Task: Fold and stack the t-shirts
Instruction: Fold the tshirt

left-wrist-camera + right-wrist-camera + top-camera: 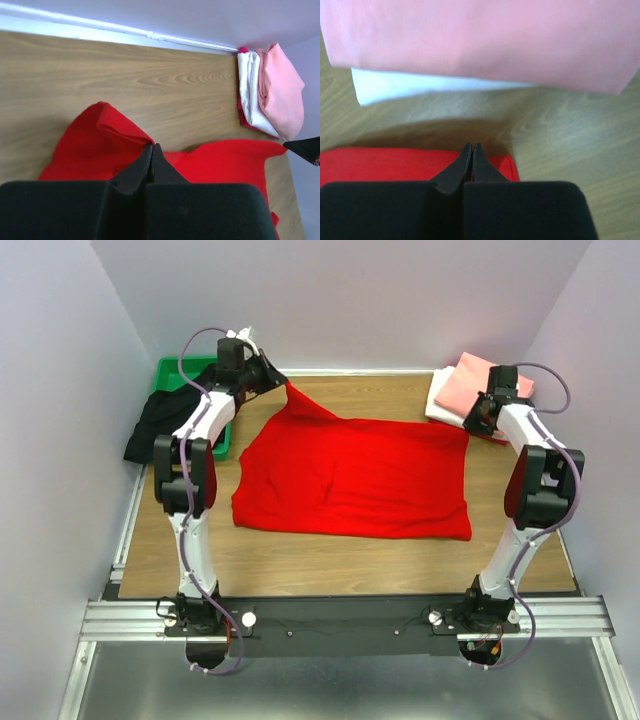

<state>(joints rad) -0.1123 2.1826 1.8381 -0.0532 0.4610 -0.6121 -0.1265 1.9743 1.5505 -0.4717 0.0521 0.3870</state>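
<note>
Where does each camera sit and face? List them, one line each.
Top external: above and behind the bases, looking down on the table and red t-shirt; left arm and right arm show whole.
Left wrist: on the left arm, facing across the table toward the folded pink t-shirt and white t-shirt; its left claw pinches red cloth.
Right wrist: on the right arm, facing that stack close up; its shut right claw shows over the red corner.
Both wrist views share the red t-shirt and that stack.

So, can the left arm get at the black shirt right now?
Likely within reach: the black shirt hangs over the green bin beside that arm, nothing between. But the left gripper is shut on the red shirt and must let go first.
</note>
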